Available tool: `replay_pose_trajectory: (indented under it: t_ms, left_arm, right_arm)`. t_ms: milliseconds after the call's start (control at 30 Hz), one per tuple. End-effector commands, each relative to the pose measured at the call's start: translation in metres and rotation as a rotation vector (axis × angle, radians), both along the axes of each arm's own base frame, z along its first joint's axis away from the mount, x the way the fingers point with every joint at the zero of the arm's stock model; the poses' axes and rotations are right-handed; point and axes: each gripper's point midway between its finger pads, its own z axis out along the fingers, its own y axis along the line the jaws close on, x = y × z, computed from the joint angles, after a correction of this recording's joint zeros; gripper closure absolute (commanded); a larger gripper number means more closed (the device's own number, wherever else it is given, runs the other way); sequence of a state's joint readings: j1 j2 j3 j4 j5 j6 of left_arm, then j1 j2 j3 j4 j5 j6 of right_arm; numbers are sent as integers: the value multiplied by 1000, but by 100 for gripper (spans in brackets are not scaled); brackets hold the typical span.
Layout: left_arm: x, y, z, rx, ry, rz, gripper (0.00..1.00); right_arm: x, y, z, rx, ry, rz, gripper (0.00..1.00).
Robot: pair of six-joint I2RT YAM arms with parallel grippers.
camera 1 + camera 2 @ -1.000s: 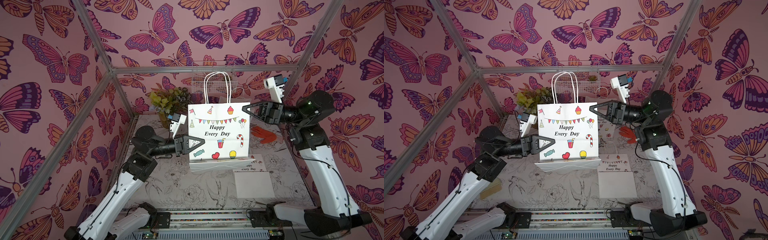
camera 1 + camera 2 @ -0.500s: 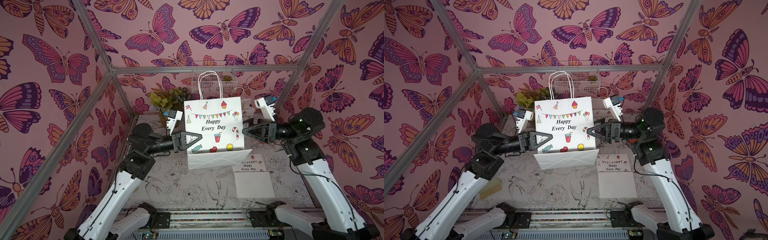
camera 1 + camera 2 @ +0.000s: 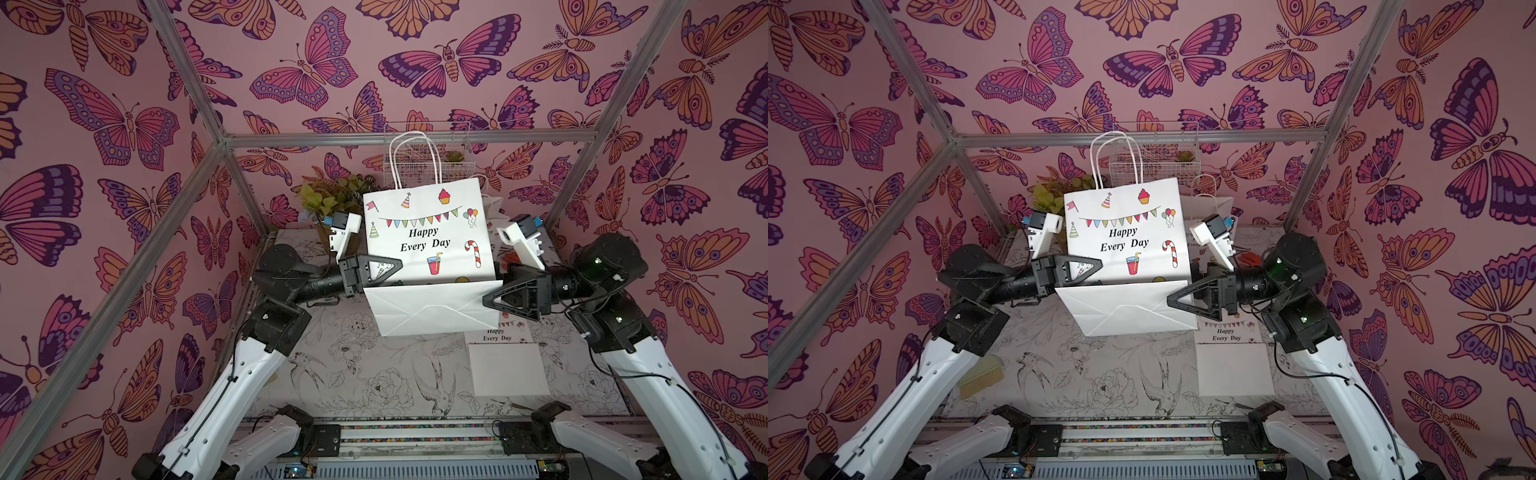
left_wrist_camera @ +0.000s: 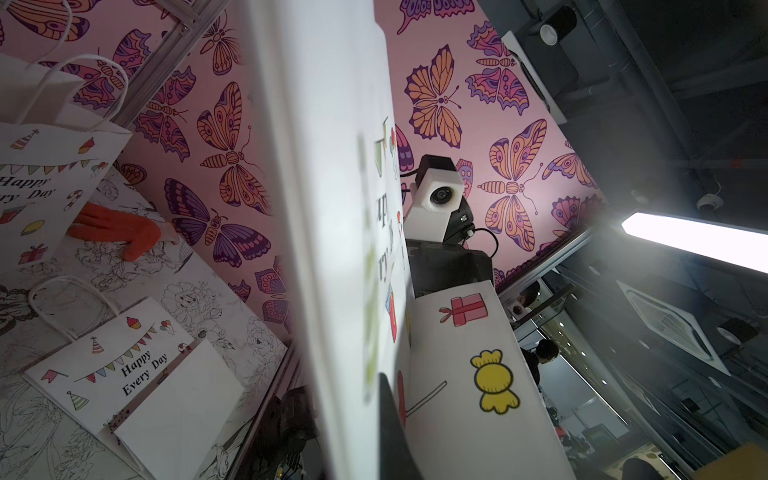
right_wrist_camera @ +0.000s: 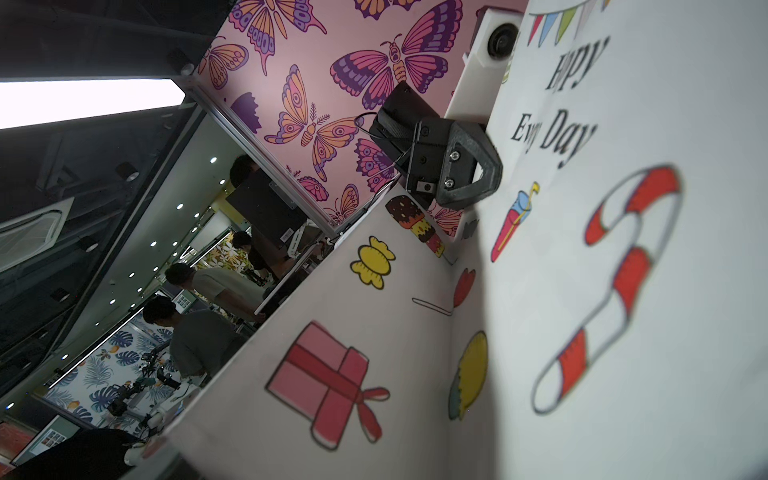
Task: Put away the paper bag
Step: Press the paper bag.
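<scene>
One paper bag (image 3: 428, 220) aloft, contents hidden; left end effector (image 3: 397, 264) pinching its edge; right end effector (image 3: 488, 298) state unclear.

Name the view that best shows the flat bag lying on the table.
Left wrist view: the flat bag shows its handle, print and folded bottom. In both top views the held bag covers its upper part. The right wrist view misses it.

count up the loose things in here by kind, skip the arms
paper bags: 3 (held bag, flat bag, back bag)
plants: 2 (leafy plant, small plant in the basket)
orange glove: 1
brush: 1
wire basket: 1
total: 8
</scene>
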State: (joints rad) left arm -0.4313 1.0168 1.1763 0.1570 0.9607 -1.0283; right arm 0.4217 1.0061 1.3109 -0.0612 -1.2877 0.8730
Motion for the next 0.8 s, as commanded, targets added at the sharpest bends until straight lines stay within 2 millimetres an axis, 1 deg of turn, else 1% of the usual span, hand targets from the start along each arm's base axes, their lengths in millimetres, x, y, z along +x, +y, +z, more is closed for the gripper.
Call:
replay_pose_trajectory:
  t_ms: [0,100,233,333,400,500,567,600,667,700,767]
  left_arm:
    - [-1,3,10,-25,-35,7,100]
    - [-3,3,10,-24,-34,-3,100]
    - [-6,3,9,-22,-31,-18,100]
    - [-9,3,8,-19,-31,-28,100]
    - [-10,3,8,-17,-32,-34,100]
    - [-12,3,7,-15,-32,-41,100]
    - [-12,3,7,-15,-32,-44,100]
    - [-13,3,8,-17,-37,-46,95]
    - [-16,4,13,-33,-59,-54,79]
    - [-19,5,18,-47,-75,-64,68]
    - [-24,6,25,-66,-99,-82,54]
  right_arm:
    - [4,2,-5,-38,-26,-38,14]
    - [14,4,-6,-50,-32,-80,24]
    - [27,6,-4,-50,-35,-123,42]
    - [32,7,-3,-47,-42,-144,56]
    - [34,7,-2,-47,-45,-156,64]
    - [35,7,-2,-47,-44,-160,70]
    - [35,7,-3,-49,-40,-165,77]
    - [36,7,-4,-51,-36,-168,81]
    - [36,6,-4,-51,-38,-174,90]
    - [36,6,-5,-53,-35,-175,94]
    - [36,6,-6,-56,-33,-177,98]
